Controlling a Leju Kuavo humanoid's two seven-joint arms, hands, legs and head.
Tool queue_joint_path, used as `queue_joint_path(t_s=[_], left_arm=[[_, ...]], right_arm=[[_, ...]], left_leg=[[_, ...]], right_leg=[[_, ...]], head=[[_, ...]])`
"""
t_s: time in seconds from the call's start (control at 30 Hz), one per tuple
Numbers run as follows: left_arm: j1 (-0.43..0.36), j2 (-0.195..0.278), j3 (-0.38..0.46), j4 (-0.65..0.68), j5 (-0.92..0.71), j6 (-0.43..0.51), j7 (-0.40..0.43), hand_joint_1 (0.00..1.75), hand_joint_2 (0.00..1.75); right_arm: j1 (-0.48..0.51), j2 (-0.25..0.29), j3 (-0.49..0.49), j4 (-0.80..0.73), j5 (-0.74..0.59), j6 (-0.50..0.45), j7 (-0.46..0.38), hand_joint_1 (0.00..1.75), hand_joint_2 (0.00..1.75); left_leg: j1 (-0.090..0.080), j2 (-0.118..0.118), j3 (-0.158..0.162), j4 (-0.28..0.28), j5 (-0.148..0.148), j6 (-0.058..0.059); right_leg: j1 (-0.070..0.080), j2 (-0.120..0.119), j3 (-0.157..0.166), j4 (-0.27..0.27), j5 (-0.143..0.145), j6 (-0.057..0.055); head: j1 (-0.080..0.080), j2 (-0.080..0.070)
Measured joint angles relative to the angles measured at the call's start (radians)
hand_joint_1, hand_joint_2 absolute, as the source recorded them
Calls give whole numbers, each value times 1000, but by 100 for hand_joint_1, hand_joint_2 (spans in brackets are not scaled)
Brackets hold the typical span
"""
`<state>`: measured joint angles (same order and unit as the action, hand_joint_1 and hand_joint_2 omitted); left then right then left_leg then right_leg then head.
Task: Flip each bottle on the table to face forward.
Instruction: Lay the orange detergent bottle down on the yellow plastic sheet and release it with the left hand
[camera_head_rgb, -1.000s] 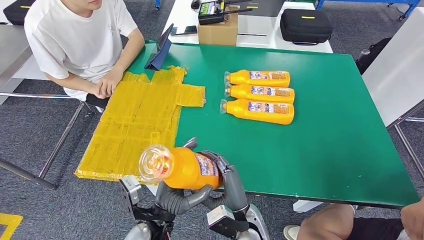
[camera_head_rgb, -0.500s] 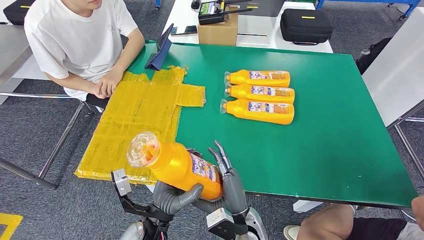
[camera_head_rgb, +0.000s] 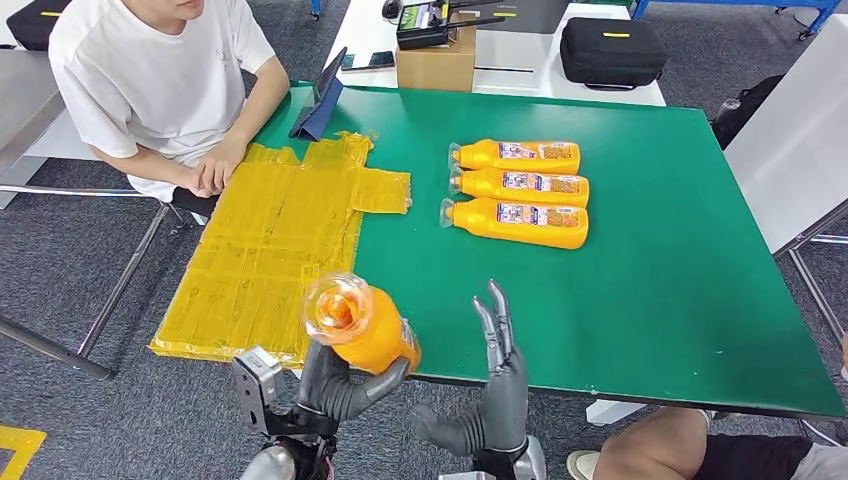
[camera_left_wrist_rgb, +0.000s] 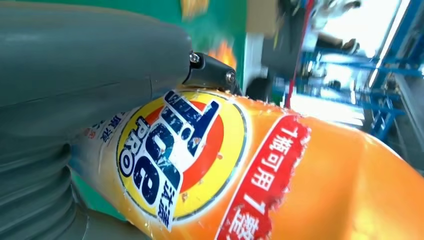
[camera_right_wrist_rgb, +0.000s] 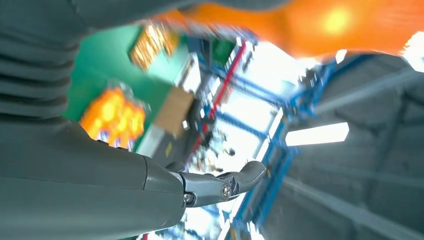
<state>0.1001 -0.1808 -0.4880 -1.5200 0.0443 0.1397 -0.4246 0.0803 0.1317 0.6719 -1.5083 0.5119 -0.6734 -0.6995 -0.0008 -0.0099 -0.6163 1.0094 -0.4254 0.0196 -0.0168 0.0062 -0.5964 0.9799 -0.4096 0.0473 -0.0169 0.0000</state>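
My left hand (camera_head_rgb: 340, 385) grips an orange bottle (camera_head_rgb: 362, 325) from below and holds it up over the table's near edge, its clear cap toward me. The bottle's round label (camera_left_wrist_rgb: 180, 155) faces the left wrist camera, with my left hand (camera_left_wrist_rgb: 75, 100) wrapped around the body. My right hand (camera_head_rgb: 490, 395) stands apart from the bottle to its right, fingers straight and pointing up, holding nothing. In the right wrist view my right hand (camera_right_wrist_rgb: 125, 185) has an outstretched thumb. Three more orange bottles (camera_head_rgb: 515, 190) lie side by side on the green table (camera_head_rgb: 650, 300), labels up, caps to the left.
A sheet of yellow tape (camera_head_rgb: 270, 240) covers the table's left part. A person in a white shirt (camera_head_rgb: 160, 80) sits at the left, hands at the table edge. A tablet (camera_head_rgb: 322, 95), a cardboard box (camera_head_rgb: 435, 60) and a black case (camera_head_rgb: 610, 50) stand at the back. Another person's leg (camera_head_rgb: 660, 450) is at bottom right.
My right hand has let go of the bottle and drawn away to the right, fingers straightened. My left hand alone now holds the bottle, turned more upright and shifted right.
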Motion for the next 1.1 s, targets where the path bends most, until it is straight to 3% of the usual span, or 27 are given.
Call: queue_joint_path(t_s=[0.3,0.6,0.9,1.1], left_arm=[[-5,0,55,-5,-388,188,13,175,175],[-61,-4,92,42,-669,224,77,175,175],[-108,-25,81,113,-828,210,137,175,175],[-195,-27,78,223,-1066,286,229,175,175]], right_arm=[[56,-5,-53,-163,37,-22,-1,0,0],[71,-5,-98,-228,0,-22,-1,0,0],[79,-9,-133,-230,-70,-22,0,0,0],[82,-20,-162,-206,-133,1,0,0,0]], left_leg=[[0,0,0,0,0,0],[0,0,0,0,0,0],[0,0,0,0,0,0],[0,0,0,0,1,0]], right_leg=[[0,0,0,0,0,0],[0,0,0,0,0,0],[0,0,0,0,0,0],[0,0,0,0,0,0]], head=[[0,0],[0,0],[0,0],[0,0]])
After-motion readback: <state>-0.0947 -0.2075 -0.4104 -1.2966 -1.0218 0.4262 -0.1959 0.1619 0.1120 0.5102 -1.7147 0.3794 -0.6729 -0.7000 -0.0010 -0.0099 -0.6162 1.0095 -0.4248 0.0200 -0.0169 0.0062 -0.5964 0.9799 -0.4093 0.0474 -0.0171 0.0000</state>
